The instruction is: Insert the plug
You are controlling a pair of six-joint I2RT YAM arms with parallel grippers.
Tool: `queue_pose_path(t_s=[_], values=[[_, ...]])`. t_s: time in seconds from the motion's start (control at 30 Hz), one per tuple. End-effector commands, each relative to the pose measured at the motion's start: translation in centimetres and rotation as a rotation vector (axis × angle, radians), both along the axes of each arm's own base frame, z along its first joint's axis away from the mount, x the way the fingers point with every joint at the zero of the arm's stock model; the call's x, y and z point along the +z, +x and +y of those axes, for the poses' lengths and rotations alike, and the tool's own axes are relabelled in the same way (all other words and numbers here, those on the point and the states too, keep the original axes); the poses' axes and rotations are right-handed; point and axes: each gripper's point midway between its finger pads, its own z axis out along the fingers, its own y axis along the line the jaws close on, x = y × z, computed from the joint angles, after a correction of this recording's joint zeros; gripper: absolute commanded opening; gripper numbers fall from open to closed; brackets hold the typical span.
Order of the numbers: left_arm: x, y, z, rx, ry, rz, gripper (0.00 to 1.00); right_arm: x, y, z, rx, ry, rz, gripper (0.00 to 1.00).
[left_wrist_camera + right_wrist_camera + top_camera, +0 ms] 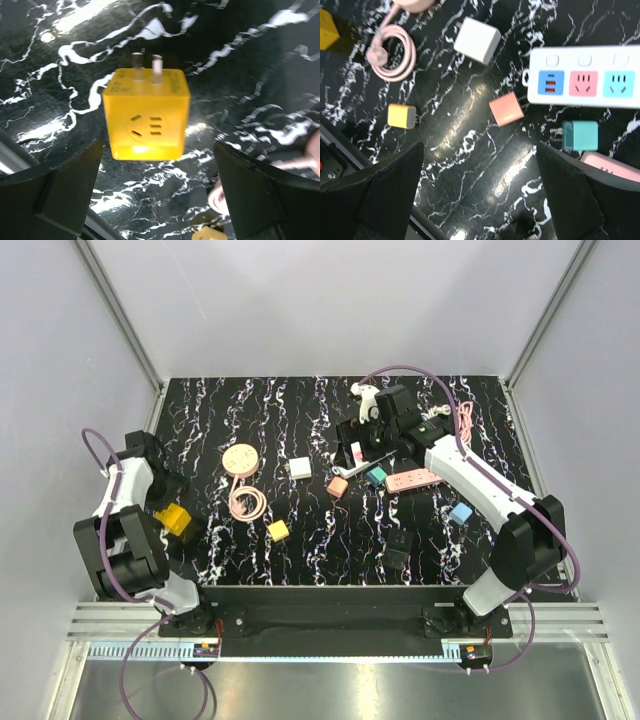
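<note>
A yellow cube adapter [147, 115] with two metal prongs lies on the black marble table, just ahead of my left gripper [157, 200]. That gripper is open and empty, its fingers [55, 195] either side of the adapter; in the top view the left gripper [168, 492] sits beside the yellow cube adapter [172, 518]. My right gripper [480, 200] is open and empty, held high above a salmon plug [506, 110], a teal plug [580, 135] and a white power strip [585, 77] with coloured sockets. In the top view the right gripper [358, 435] is at the centre back.
A white cube charger [476, 40], a small yellow plug [401, 116], a coiled pink cable [395, 55] and a pink power strip [615, 167] lie around. The top view also shows a blue plug [460, 513], a black adapter [398, 550] and the side walls.
</note>
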Motion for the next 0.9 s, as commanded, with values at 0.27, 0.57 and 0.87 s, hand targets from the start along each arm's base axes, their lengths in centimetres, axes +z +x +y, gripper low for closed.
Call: queue_pose_path(t_s=[0.27,0.57,0.87], values=[[-2.6,1.0,1.4,0.004,0.034,0.053,0.86,5.8,0.0,1.8,0.024,0.190,-0.131,1.00],[8.1,5.3,-2.3,-0.385,0.073,-0.352,0.07,5.3,0.0,1.9,0.028,0.188,-0.130,1.00],[15.3,5.5,-12.5,-0.512,-0.257,-0.660,0.00,5.1,-0.5,4.5,0.112,0.171,-0.221,1.00]])
